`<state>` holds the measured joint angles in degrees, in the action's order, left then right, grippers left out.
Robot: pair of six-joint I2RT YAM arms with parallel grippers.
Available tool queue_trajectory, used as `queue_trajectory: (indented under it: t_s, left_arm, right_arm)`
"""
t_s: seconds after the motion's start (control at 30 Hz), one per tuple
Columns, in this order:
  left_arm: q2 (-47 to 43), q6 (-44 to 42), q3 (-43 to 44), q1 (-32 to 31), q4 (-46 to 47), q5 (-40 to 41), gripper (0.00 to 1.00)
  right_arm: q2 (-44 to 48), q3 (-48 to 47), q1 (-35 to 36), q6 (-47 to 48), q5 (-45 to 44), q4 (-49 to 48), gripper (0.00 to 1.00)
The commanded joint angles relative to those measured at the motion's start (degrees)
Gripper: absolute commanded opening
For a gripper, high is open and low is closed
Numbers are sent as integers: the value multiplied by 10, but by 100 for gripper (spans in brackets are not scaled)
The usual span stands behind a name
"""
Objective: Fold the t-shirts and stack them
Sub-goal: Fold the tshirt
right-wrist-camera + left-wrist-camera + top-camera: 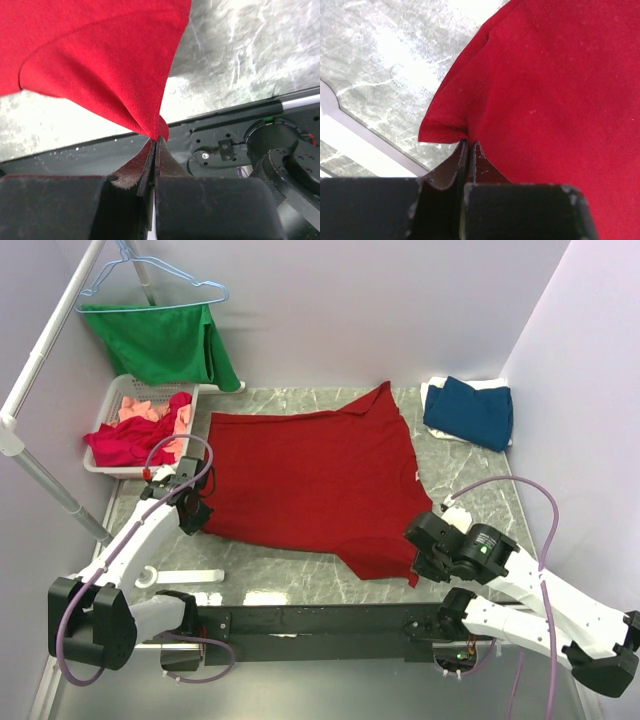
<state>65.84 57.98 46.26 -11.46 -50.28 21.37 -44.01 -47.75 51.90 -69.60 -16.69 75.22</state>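
Note:
A large deep-red t-shirt [310, 480] lies spread across the marble table [470, 495]. My left gripper [195, 515] is shut on its near left corner; in the left wrist view the red cloth [550, 100] bunches into the closed tips [469, 142]. My right gripper [418, 560] is shut on the near right corner, and in the right wrist view the red fabric [100, 65] rises in a peak from the pinched tips [156, 139]. A folded dark blue t-shirt [468, 412] rests on a white one [440, 385] at the back right. Crimson [125, 443] and salmon-pink [148, 405] t-shirts sit in a basket.
The white basket [100, 465] stands at the back left. Above it a green garment [165, 340] hangs on a light-blue wire hanger [150, 280] from a white rail [45, 355]. A white flat piece [185, 577] lies by the near left edge. Walls enclose three sides.

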Motion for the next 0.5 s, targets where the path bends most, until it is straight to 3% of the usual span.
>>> queue_trajectory:
  t_s: [0.0, 0.17, 0.47]
  left_arm:
    - [-12, 10, 2, -4, -12, 3, 1]
    - [16, 11, 22, -4, 0, 9, 1]
    - [89, 1, 98, -4, 21, 42, 1]
  right_arm:
    - [-6, -38, 2, -5, -62, 56, 0]
    - [-93, -86, -21, 32, -133, 6, 0]
    - [-160, -125, -125, 154, -150, -135, 0]
